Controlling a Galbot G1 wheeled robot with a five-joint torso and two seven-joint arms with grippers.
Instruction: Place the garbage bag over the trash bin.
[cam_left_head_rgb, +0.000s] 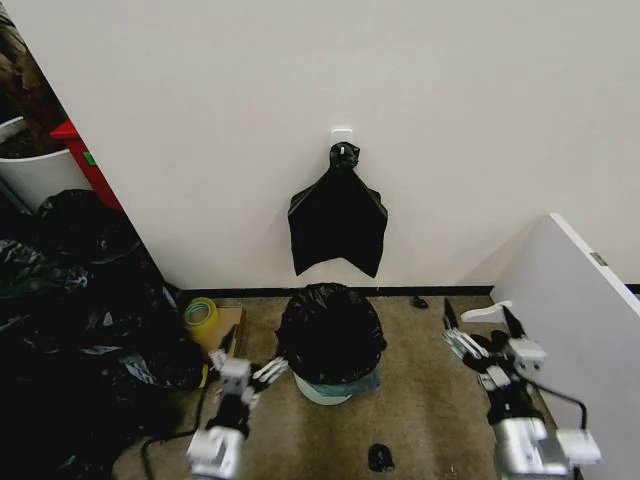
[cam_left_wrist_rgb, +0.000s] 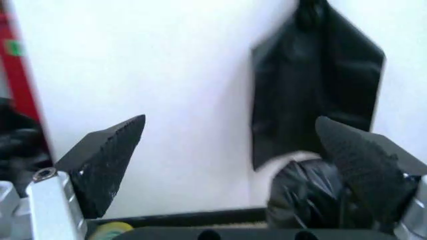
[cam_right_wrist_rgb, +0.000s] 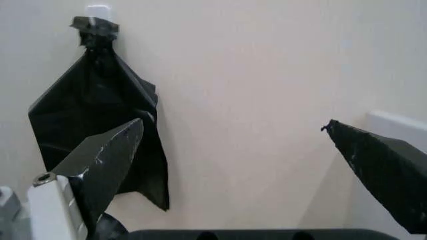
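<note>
Both arms raised low, either side of the trash bin (cam_left_head_rgb: 325, 388).
Left gripper (cam_left_head_rgb: 258, 378) spread open just beside it; right gripper (cam_left_head_rgb: 480, 322) spread open, well apart.

Two arms are seen in the head view, both built of silver-grey metal segments with black joints. The left end effector (cam_left_head_rgb: 262, 374) is made of pale, silvery links ending in dark, pointed fingers, and a black cable is looped beside its wrist housing. The right end effector (cam_left_head_rgb: 480, 322) carries two dark, pointed fingers (cam_left_head_rgb: 449, 314) on a white and black body, with a black cable arched over its boxy grey wrist. In the wrist views, the fingers (cam_left_wrist_rgb: 110, 160) are shown as black tapered wedges with a finely textured gripping face, bolted to bright aluminium brackets by a round socket-head screw (cam_right_wrist_rgb: 44, 177).
</note>
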